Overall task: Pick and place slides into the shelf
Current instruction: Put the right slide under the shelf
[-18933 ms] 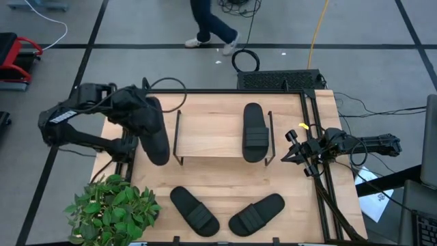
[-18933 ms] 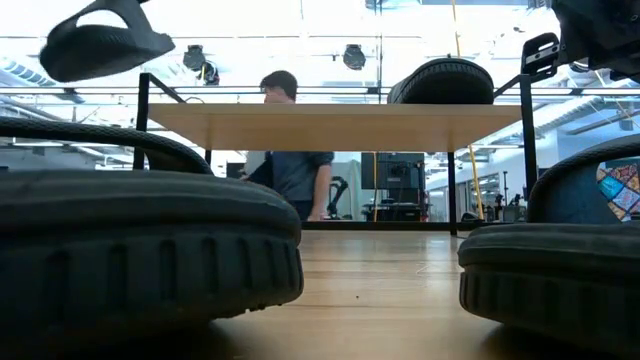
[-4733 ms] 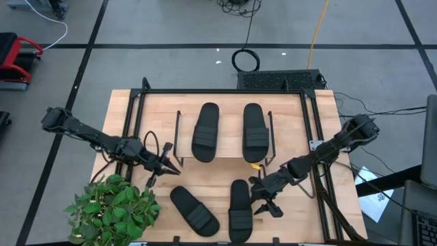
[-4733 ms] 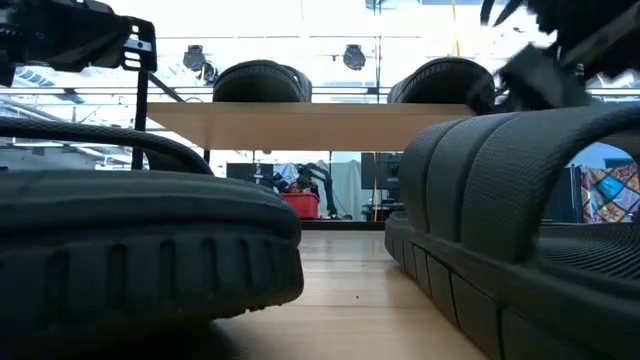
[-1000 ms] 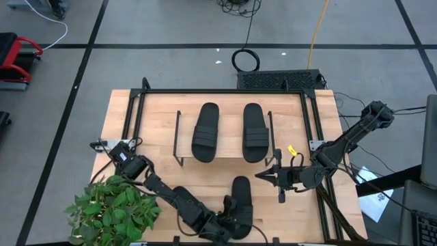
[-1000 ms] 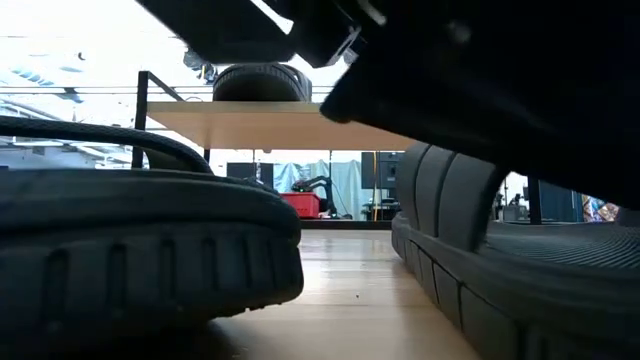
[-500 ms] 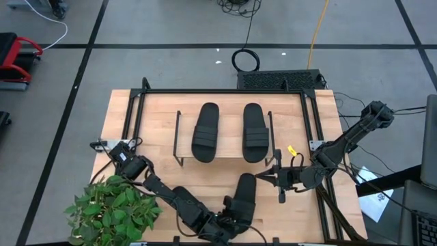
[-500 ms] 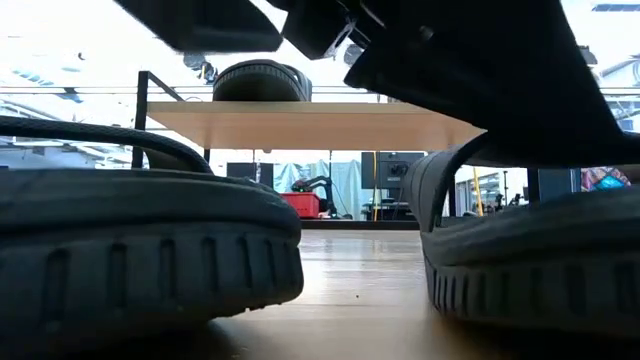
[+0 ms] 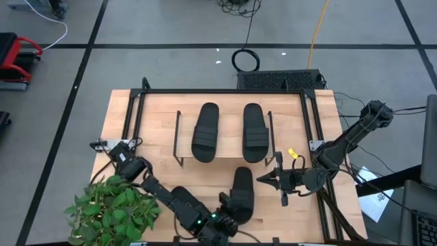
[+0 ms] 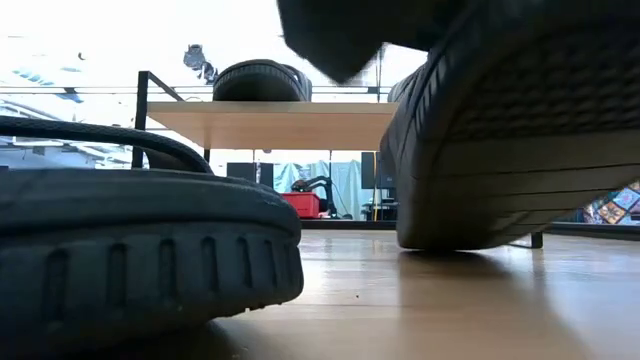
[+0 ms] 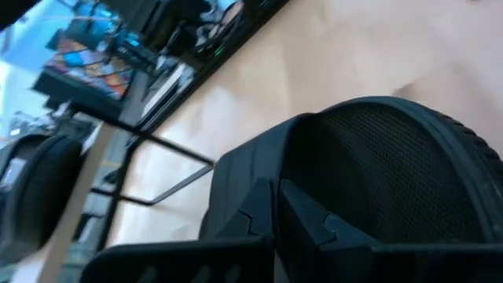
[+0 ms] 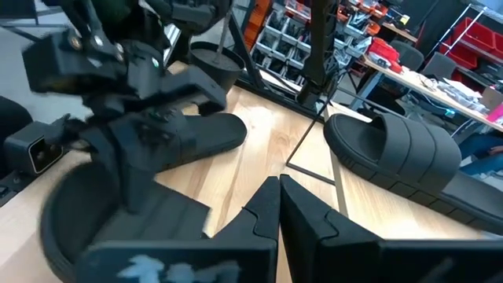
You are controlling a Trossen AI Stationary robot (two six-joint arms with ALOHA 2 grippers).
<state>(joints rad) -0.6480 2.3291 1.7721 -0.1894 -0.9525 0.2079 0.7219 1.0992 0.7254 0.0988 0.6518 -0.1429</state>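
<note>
Two black slides (image 9: 205,131) (image 9: 254,132) lie side by side on the shelf's wooden top (image 9: 226,130), which also shows in the low view (image 10: 280,125). A third slide (image 9: 242,191) lies in front of the shelf, with my left gripper (image 9: 227,219) shut on the edge of its strap. It fills the upper right of the low view (image 10: 520,130). The fourth slide (image 10: 140,250) lies on the table at the near left, mostly under my left arm (image 9: 179,199). My right gripper (image 9: 263,179) is shut and empty, just right of the held slide. My left gripper holds the third slide by the edge of its strap, coming level from the near left. The left wrist view shows the place of contact. The slide is tilted: its near end is lifted and shows its sole, and its far end (image 10: 470,240) is low at the table.
A potted plant (image 9: 113,208) stands at the near left corner beside my left arm. A black metal frame (image 9: 225,91) runs around the table. Bare wood lies between the shelf's front legs and the near edge.
My left gripper has raised the third slide's near end and pushed the slide toward the shelf. The slide has gone from flat on the table to tipped up, with its sole facing the near edge. It turned a lot along the way.
</note>
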